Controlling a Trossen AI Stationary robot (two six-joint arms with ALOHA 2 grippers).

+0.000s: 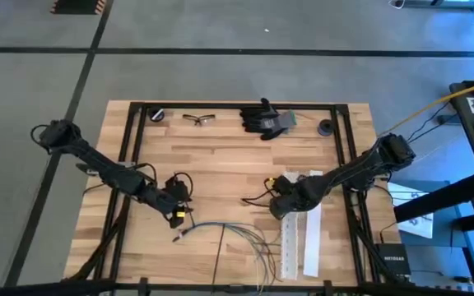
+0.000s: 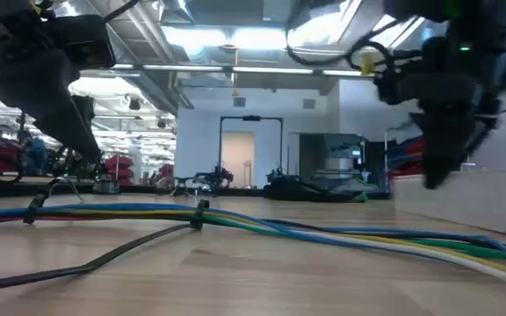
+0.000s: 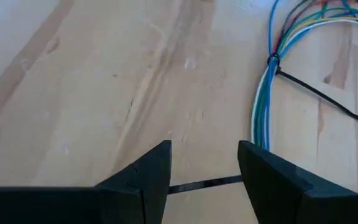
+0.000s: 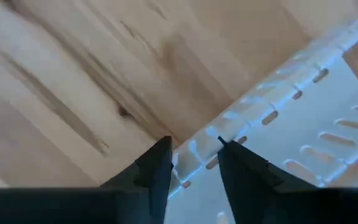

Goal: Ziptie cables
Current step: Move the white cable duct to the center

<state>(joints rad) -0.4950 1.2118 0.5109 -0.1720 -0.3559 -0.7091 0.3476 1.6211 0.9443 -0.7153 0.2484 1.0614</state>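
Left gripper: you're hovering it low near the table's centre, fingers parted with nothing between them, a thin black zip tie lying just past the tips.
Right gripper: you're poising it at the white perforated strips, fingers a little apart, empty.
Cables: they're lying at six o'clock on the table, already cinched at two spots.
Axis: they're running nine to three, bundled end at nine, loose ends fanning toward four.
Risk: if you're closing beside the tie you're pinching only wood; dragging could be spreading the loose wires.
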